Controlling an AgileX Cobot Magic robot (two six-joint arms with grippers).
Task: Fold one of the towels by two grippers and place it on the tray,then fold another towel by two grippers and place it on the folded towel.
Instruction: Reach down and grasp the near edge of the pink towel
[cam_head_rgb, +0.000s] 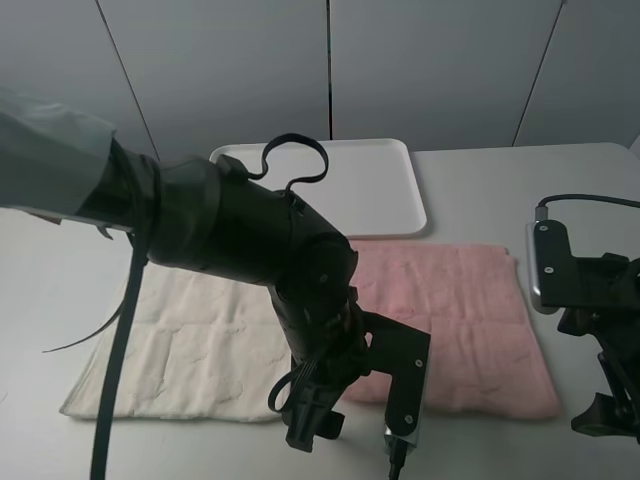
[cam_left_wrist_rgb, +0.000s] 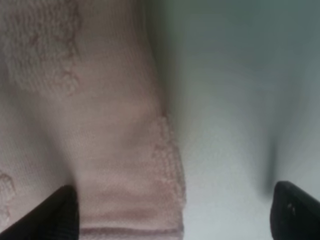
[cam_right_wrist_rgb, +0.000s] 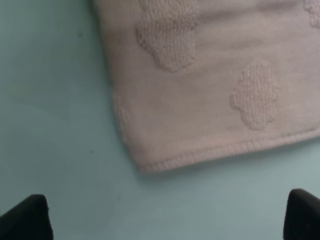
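At lower left lies the cream towel (cam_head_rgb: 190, 350); right of it we see the pink towel (cam_head_rgb: 450, 320), long axis left to right, below the tray (cam_head_rgb: 390, 190). Our left gripper (cam_left_wrist_rgb: 180, 212) gapes wide astride its edge, holding nothing; the right gripper (cam_right_wrist_rgb: 165, 217), equally wide, hovers empty near its corner.

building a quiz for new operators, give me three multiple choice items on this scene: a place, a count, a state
1. Where is the tray relative to the pink towel and cream towel?
A) behind them B) on the pink one C) under the cream one
2. How many towels lie on the table?
A) one B) two C) three
3. How do the left gripper and right gripper stand?
A) both open, empty B) both shut on cloth C) one shut, one open
Key: 1 A, it lies past their far edges; 2 B, pink and cream side by side; 3 A, each wrist view shows jaws wide apart, gripping nothing.
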